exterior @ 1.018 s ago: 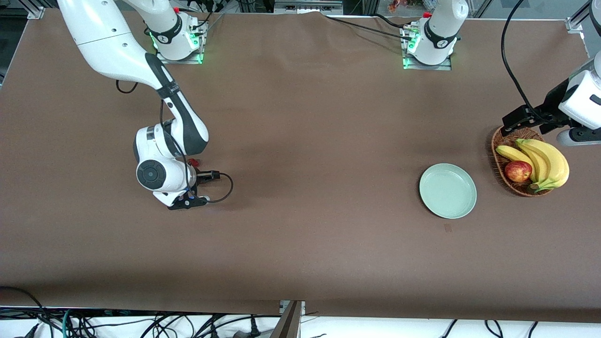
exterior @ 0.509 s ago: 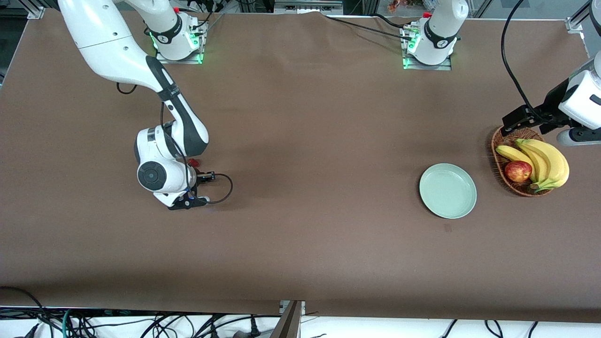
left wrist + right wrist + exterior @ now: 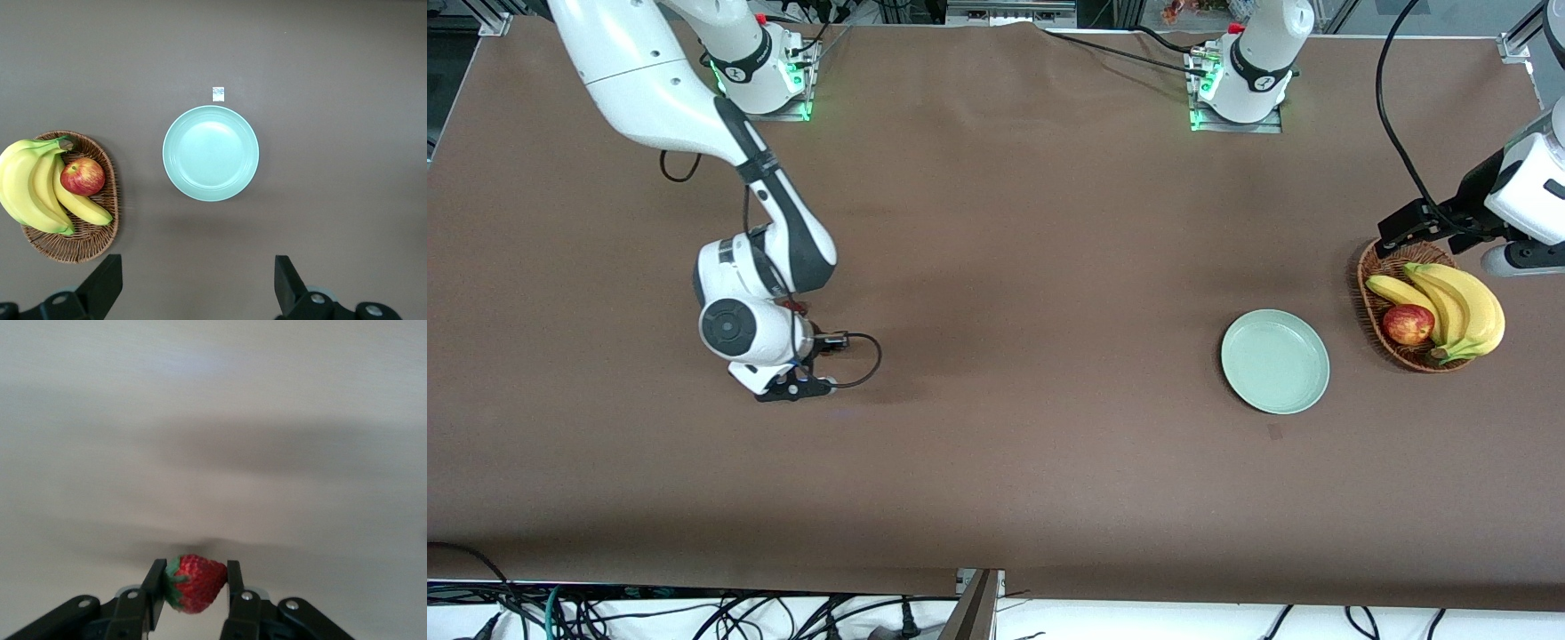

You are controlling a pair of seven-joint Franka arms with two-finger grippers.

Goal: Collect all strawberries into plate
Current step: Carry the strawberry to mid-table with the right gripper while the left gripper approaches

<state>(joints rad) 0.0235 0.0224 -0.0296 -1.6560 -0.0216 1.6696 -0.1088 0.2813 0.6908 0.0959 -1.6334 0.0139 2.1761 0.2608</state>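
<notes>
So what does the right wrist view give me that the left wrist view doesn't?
Only the right wrist view shows a strawberry clamped between the right gripper fingers, above bare table. Only the left wrist view shows the empty plate, the basket with bananas and an apple, and the open left gripper above them. Both show the brown table.

one strawberry (image 3: 194,582), one plate (image 3: 1274,362), one apple (image 3: 1408,324)
</notes>
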